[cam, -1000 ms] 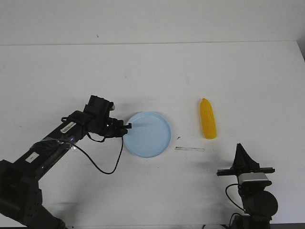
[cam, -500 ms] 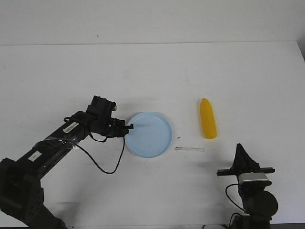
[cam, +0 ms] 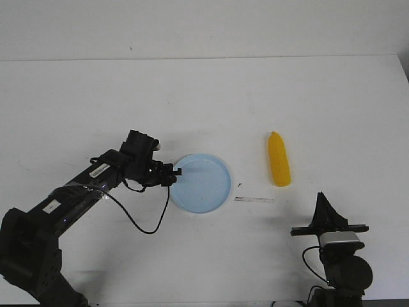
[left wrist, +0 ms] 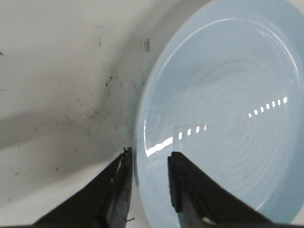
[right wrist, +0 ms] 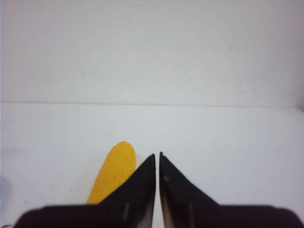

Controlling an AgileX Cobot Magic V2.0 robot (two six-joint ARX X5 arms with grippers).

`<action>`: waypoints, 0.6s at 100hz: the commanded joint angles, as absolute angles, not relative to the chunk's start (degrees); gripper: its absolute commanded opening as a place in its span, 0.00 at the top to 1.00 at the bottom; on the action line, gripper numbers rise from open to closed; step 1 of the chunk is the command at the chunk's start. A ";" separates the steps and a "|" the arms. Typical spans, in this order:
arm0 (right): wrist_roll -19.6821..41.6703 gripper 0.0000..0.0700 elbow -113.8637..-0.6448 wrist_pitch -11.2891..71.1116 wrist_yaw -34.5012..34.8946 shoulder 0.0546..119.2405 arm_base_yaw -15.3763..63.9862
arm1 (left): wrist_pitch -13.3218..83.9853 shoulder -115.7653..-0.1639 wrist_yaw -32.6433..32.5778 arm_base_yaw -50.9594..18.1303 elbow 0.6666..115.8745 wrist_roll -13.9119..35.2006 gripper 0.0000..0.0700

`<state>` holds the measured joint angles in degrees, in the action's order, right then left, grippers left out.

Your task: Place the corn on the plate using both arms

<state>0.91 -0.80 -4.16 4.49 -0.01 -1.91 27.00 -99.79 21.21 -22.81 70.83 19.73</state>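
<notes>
The pale blue plate [cam: 203, 185] lies on the white table, left of centre. My left gripper [cam: 174, 171] is at its left rim, partly open. In the left wrist view [left wrist: 149, 156] one finger lies outside the rim and one inside, over the plate [left wrist: 228, 109]. The yellow-orange corn [cam: 278, 160] lies on the table to the right of the plate, apart from it, tapered end away from me. My right gripper [cam: 322, 198] is shut and empty near the front right. In the right wrist view [right wrist: 157, 154] the corn [right wrist: 113, 173] lies just ahead.
A thin pale strip [cam: 254, 199] lies on the table between the plate and the corn, nearer the front. The table's far edge meets a plain wall. A loose black cable [cam: 137, 224] hangs from the left arm.
My left gripper has moved a little right and toward the front with the plate's rim in it, and the plate shifted with it. The corn and the right arm have not moved.
</notes>
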 commanded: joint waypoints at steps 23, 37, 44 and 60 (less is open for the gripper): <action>1.65 0.98 -0.73 -4.86 4.51 0.08 -1.85 | 26.96 -98.28 21.21 -22.28 71.66 15.14 0.75; 1.65 0.98 -0.73 -4.86 4.51 0.08 -1.85 | 26.98 -95.44 21.17 -21.32 71.66 13.93 0.75; 1.65 0.98 -0.73 -4.86 4.51 0.08 -1.85 | 26.85 -93.36 20.91 -20.53 71.66 13.89 0.77; 1.65 0.98 -0.73 -4.86 4.51 0.08 -1.85 | 26.24 -87.96 18.81 -18.35 71.59 10.31 0.88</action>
<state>0.91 -0.80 -4.14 4.49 -0.01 -1.91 26.89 -89.58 19.73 -18.87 70.83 13.19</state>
